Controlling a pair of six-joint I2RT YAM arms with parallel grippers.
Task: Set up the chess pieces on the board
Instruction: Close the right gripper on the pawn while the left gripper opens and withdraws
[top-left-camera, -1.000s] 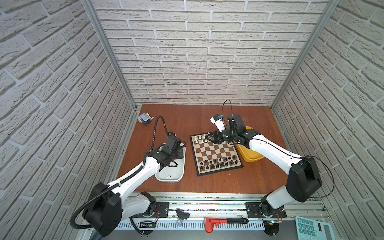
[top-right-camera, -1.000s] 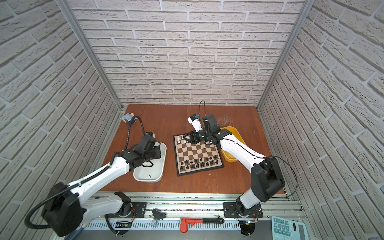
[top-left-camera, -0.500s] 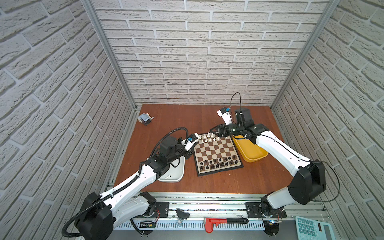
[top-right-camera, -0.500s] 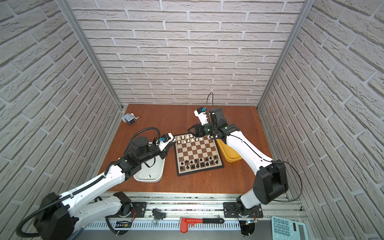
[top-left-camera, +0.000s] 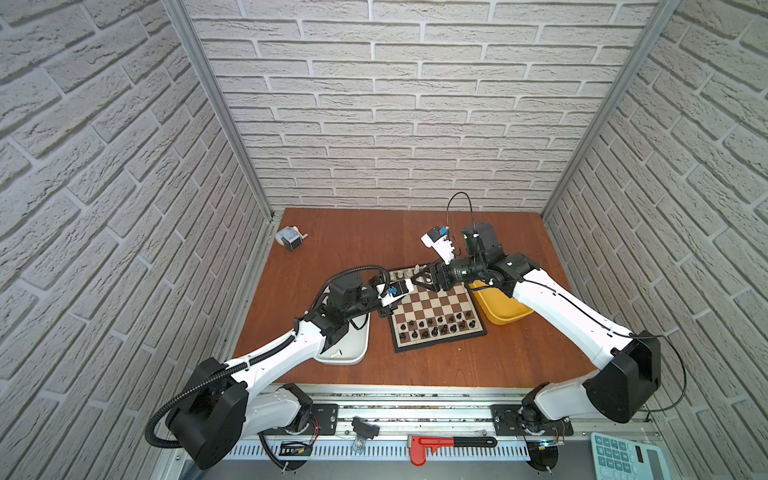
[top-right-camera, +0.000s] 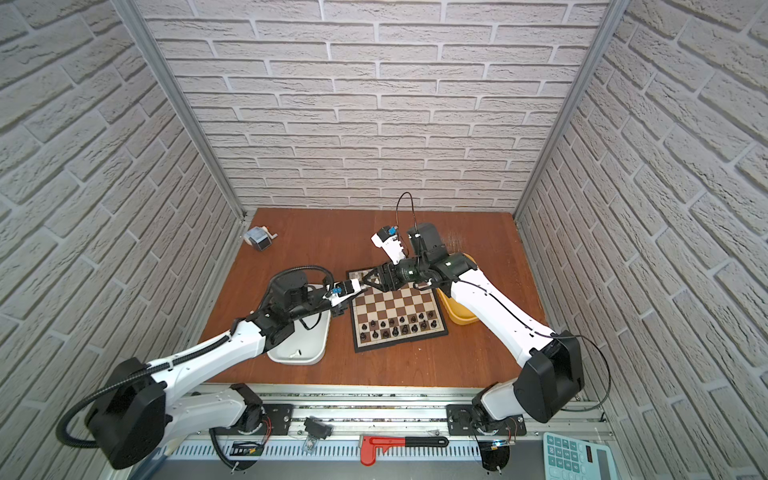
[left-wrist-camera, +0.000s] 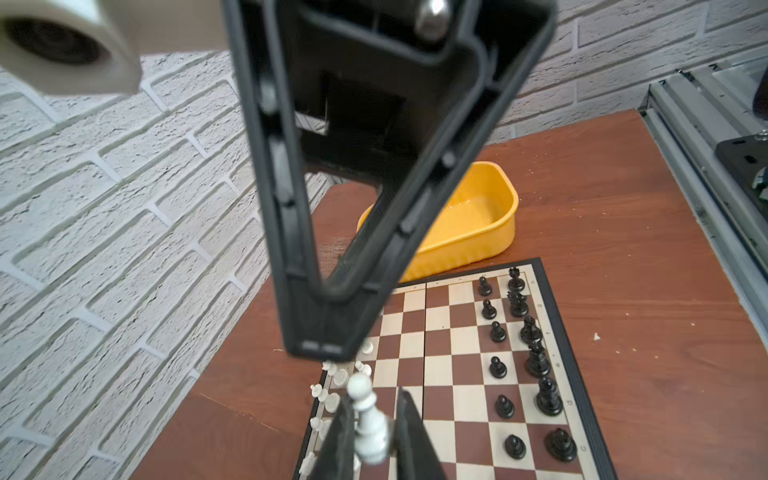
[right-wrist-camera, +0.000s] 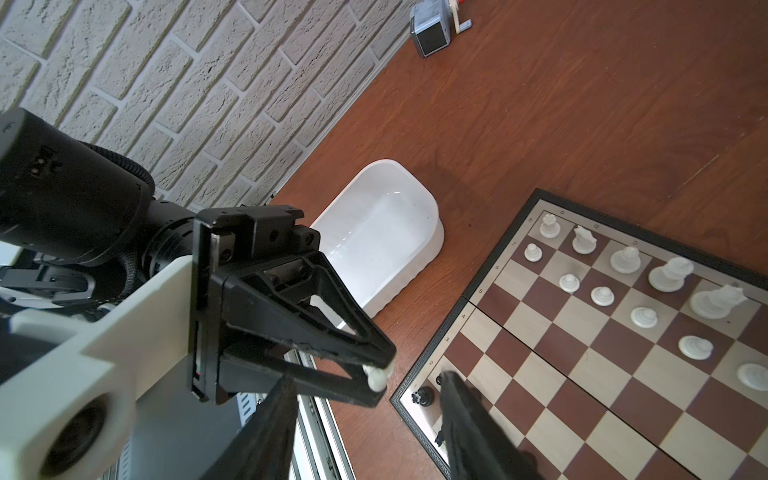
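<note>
The left gripper (left-wrist-camera: 374, 401) was clamped on a white pawn (left-wrist-camera: 370, 428) by its body, over the edge of the board (top-left-camera: 432, 301). The pawn seemed light, hard and slippery. The right gripper (top-left-camera: 417, 280) had its jaws apart, empty.

The left arm (top-left-camera: 286, 353) and right arm (top-left-camera: 561, 307) reach inward, tips nearly meeting. The left gripper (left-wrist-camera: 372, 432) pinches a white pawn (left-wrist-camera: 368, 419). The right gripper (top-left-camera: 417, 283) stands parted.

Square brown-and-cream chessboard (top-left-camera: 432, 305) central on wooden tabletop (top-left-camera: 374, 237); white plastic tub (top-left-camera: 358, 354) just left, yellow plastic tub (top-left-camera: 509, 318) just right. Black plastic chessmen (top-left-camera: 434, 331) on near rows, white plastic chessmen (top-left-camera: 400, 274) on far rows. Grey box-shaped sharpener (top-left-camera: 289, 240) far left.
</note>
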